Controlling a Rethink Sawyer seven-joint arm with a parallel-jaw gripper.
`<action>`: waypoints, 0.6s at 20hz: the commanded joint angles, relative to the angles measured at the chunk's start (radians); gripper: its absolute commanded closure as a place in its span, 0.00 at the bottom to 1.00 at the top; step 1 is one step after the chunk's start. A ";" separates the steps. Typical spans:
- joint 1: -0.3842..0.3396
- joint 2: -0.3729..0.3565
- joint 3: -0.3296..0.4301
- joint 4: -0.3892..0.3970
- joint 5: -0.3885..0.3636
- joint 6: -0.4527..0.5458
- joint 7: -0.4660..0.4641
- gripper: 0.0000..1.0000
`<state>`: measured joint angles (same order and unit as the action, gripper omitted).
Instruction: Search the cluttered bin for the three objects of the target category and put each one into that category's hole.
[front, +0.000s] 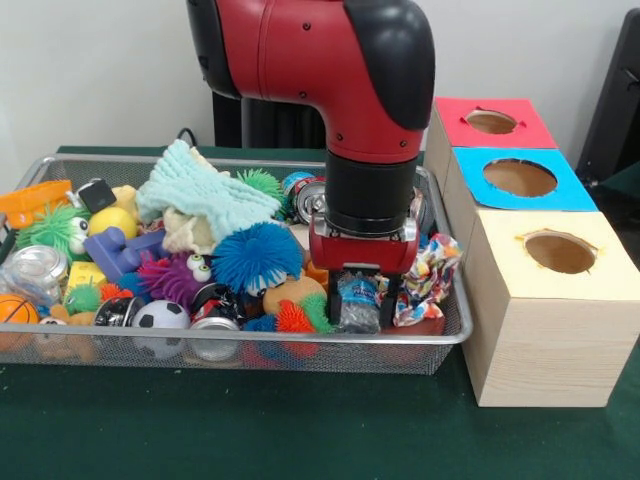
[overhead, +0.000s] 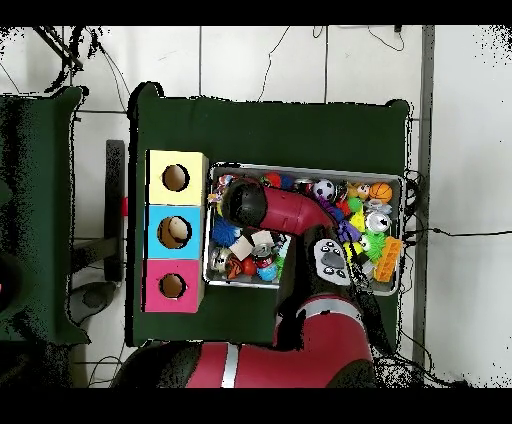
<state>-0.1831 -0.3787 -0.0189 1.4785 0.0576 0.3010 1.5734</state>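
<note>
The cluttered bin, a wide wire-mesh tray heaped with toys, fills the middle of the green table, and the row of three wooden boxes stands just beside its end, each with a round hole in a coloured top: red, blue and yellow. The red and black arm reaches down into the end of the bin nearest the boxes, and the overhead view shows it lying across the tray towards that same end. The gripper hangs low among the clutter with its black fingers on either side of a small crumpled plastic bottle with a blue label; they are still open around it. A colourful patterned wrapper sits just beside it, and a blue spiky ball and a mint knitted cloth lie further along. The step in hand looks like a pick from the bin. The next move likely calls for closing the fingers on the bottle.
</note>
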 joint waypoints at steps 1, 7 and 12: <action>0.005 0.119 0.055 -0.006 -0.018 -0.002 0.126 0.00; -0.007 0.116 0.072 0.005 -0.034 -0.023 0.113 1.00; -0.004 0.116 0.068 0.003 -0.036 -0.026 0.112 1.00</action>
<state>-0.1831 -0.3637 -0.0235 1.4478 0.0574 0.2915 1.5734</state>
